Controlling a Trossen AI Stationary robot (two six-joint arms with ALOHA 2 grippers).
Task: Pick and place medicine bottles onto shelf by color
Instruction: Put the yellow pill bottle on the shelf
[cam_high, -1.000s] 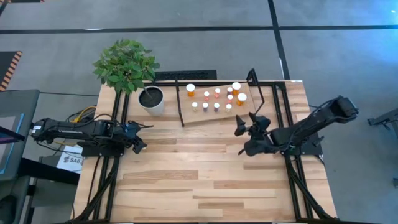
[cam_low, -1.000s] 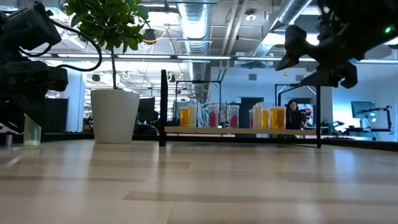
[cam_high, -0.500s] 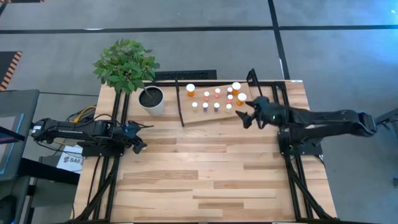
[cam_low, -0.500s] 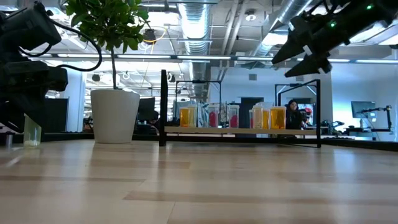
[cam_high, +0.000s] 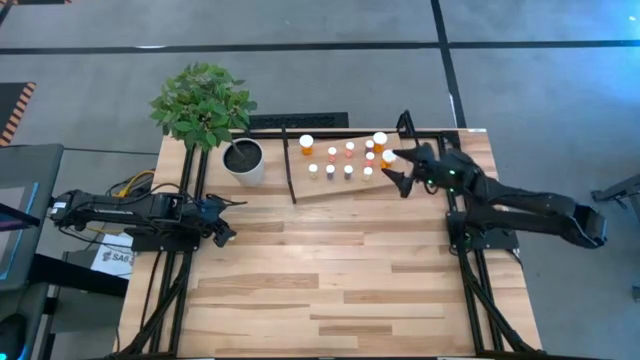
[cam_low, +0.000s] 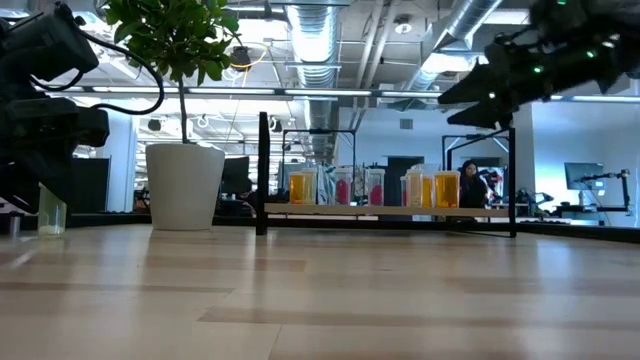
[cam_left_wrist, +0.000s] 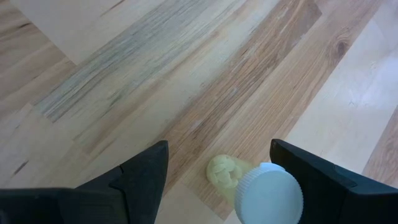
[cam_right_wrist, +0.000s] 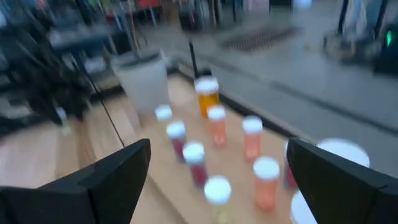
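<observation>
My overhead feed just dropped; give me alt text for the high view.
The right gripper, fingers open, hovers at the right end of the shelf by the white-capped medicine bottles. The left gripper waits open at the table's left edge, near a potted plant.

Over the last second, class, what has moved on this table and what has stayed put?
The right end effector turned and moved from just in front of the shelf's right end back to that end and now hangs, open and empty, above the medicine bottles there. Nothing was grasped or released. The left end effector, the bottles and the plant pot stayed as they were.
</observation>
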